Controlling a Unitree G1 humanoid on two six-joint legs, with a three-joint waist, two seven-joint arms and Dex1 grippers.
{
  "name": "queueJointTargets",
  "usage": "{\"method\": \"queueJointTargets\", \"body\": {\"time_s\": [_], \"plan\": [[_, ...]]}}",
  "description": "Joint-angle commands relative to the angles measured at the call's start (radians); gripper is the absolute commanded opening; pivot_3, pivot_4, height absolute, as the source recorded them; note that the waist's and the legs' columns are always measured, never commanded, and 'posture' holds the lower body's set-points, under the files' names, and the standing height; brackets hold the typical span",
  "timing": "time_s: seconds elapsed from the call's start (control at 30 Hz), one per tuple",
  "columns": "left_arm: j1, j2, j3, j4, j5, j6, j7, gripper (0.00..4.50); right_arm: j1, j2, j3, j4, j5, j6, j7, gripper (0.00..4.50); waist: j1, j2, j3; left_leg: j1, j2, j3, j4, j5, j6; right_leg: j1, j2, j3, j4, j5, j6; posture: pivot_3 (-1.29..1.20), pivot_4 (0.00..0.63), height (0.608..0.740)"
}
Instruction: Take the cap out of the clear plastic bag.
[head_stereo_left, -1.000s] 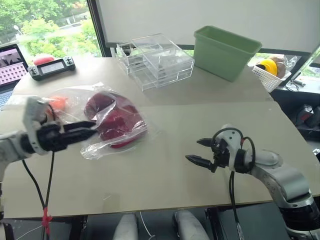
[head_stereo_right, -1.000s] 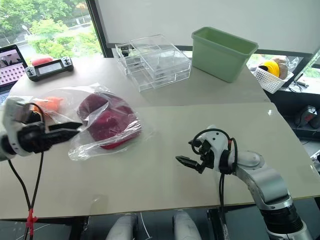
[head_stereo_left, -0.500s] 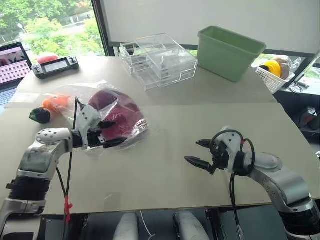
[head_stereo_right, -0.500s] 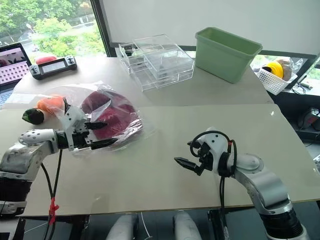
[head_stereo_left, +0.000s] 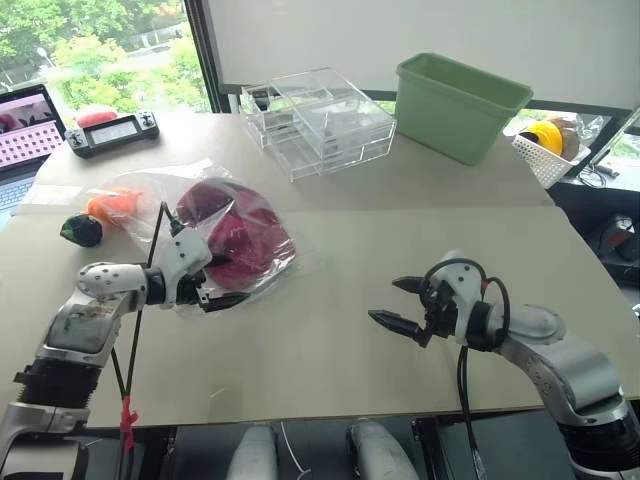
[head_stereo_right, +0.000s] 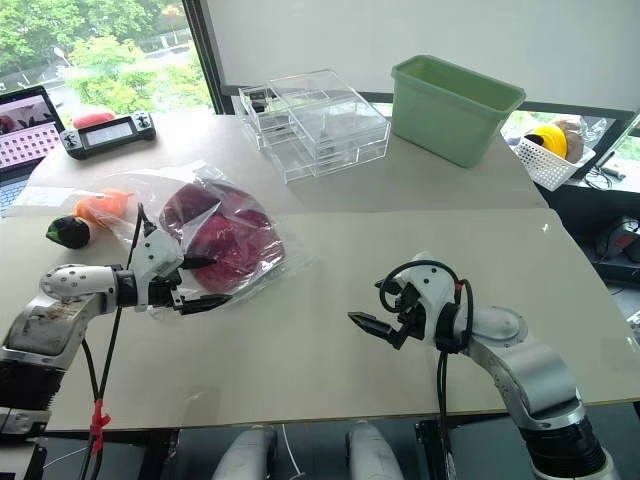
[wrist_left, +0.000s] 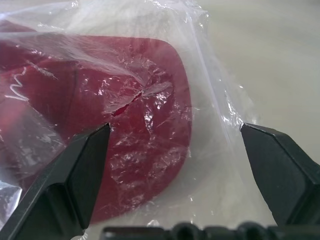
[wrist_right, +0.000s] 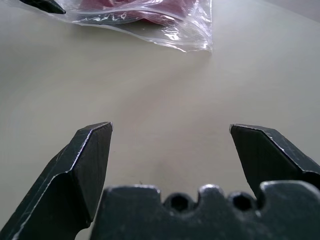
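On the desk (head_stereo_left: 330, 330) the clear plastic bag (head_stereo_left: 215, 235) lies with the cap (head_stereo_left: 235, 240) inside. The left gripper (head_stereo_left: 222, 285) has swung in to the bag's near edge, jaws wide and empty, ready to pinch film. The right gripper (head_stereo_left: 400, 303) waits apart, wide open, holding nothing.

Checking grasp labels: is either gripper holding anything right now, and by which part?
Nothing is held. The left gripper is open at the clear plastic bag, over the cap; the right gripper is open above the table.

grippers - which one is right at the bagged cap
The left gripper, open against the clear plastic bag around the cap; the right gripper hangs apart over bare table.
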Motion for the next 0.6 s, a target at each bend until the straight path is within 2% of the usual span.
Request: {"method": "queueJointTargets", "body": {"time_s": [0.03,0.1,0.2,0.53,0.57,0.6], "plan": [[-0.026,-0.011,-0.004,0.016,0.052,-0.065,0.035,4.47,-0.019,0.006,-0.018,-0.022,0.011,-0.003,-0.003,4.5,0.0,0.0,0.0,0.0,0.0,0.0,0.0,0.0,0.0,0.0,0.0,0.0,0.0,0.0,0.0,0.0,0.15,0.735],[-0.028,-0.012,-0.01,0.028,0.077,-0.096,0.04,4.47,-0.021,0.008,-0.018,-0.02,0.011,-0.004,-0.004,4.5,-0.002,0.0,0.0,0.0,0.0,0.0,0.0,0.0,0.0,0.0,0.0,0.0,0.0,0.0,0.0,0.0,0.15,0.735],[-0.033,-0.011,-0.017,0.041,0.094,-0.117,0.032,3.73,-0.024,0.01,-0.017,-0.017,0.009,-0.006,-0.003,4.5,-0.002,0.0,0.0,0.0,0.0,0.0,0.0,0.0,0.0,0.0,0.0,0.0,0.0,0.0,0.0,0.0,0.15,0.735],[-0.024,-0.017,-0.024,0.046,0.125,-0.147,0.03,0.27,-0.018,0.015,-0.018,-0.02,0.005,-0.008,-0.009,4.5,-0.001,0.0,0.0,0.0,0.0,0.0,0.0,0.0,0.0,0.0,0.0,0.0,0.0,0.0,0.0,0.0,0.15,0.735],[-0.024,-0.019,-0.024,0.044,0.128,-0.148,0.034,0.07,-0.017,0.015,-0.017,-0.021,0.005,-0.009,-0.01,4.5,-0.001,0.0,0.0,0.0,0.0,0.0,0.0,0.0,0.0,0.0,0.0,0.0,0.0,0.0,0.0,0.0,0.15,0.735],[-0.025,-0.021,-0.024,0.044,0.132,-0.148,0.037,0.07,-0.016,0.016,-0.017,-0.021,0.005,-0.009,-0.011,4.5,-0.001,0.0,0.0,0.0,0.0,0.0,0.0,0.0,0.0,0.0,0.0,0.0,0.0,0.0,0.0,0.0,0.15,0.735]]}}
